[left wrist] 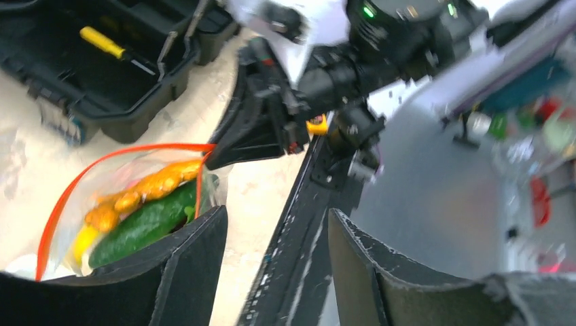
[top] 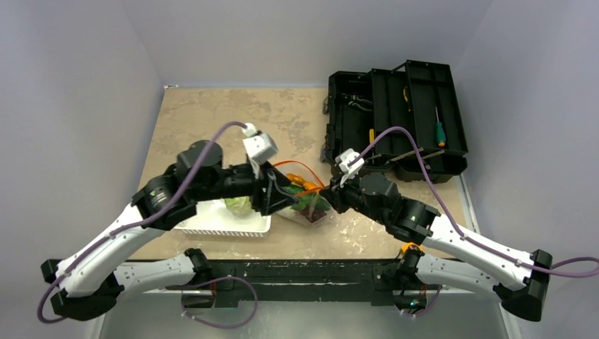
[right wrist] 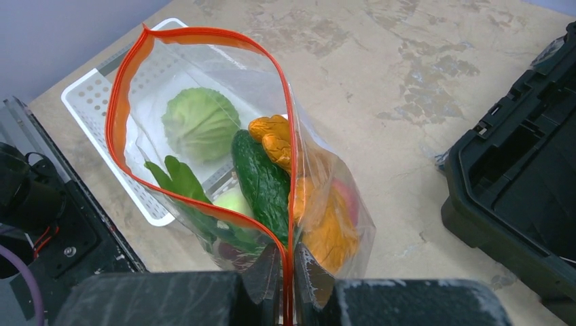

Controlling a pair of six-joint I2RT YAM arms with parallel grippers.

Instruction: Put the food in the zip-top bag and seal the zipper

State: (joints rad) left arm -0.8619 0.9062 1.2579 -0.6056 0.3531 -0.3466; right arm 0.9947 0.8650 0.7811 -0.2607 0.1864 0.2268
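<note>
The clear zip-top bag [right wrist: 204, 136] stands open on the table between my grippers, its orange-red zipper [right wrist: 204, 32] looping wide. Inside are a green cucumber [right wrist: 261, 183], orange pieces [right wrist: 272, 139], a pink peach [right wrist: 348, 200] and green leaves. My right gripper [right wrist: 288, 275] is shut on the zipper strip at the bag's near corner. My left gripper [left wrist: 275, 265] is open and empty, right beside the bag [left wrist: 136, 197]. A green cabbage [top: 239, 205] lies in the white basket [top: 212, 227], seen through the bag in the right wrist view [right wrist: 200, 122]. I see no slider.
An open black toolbox [top: 395, 120] with tools stands at the back right, close to the bag's right side [right wrist: 523, 176]. The white basket [right wrist: 88, 102] sits just left of the bag. The table's front edge and the arm mount rail [top: 297, 272] are close in front of the bag.
</note>
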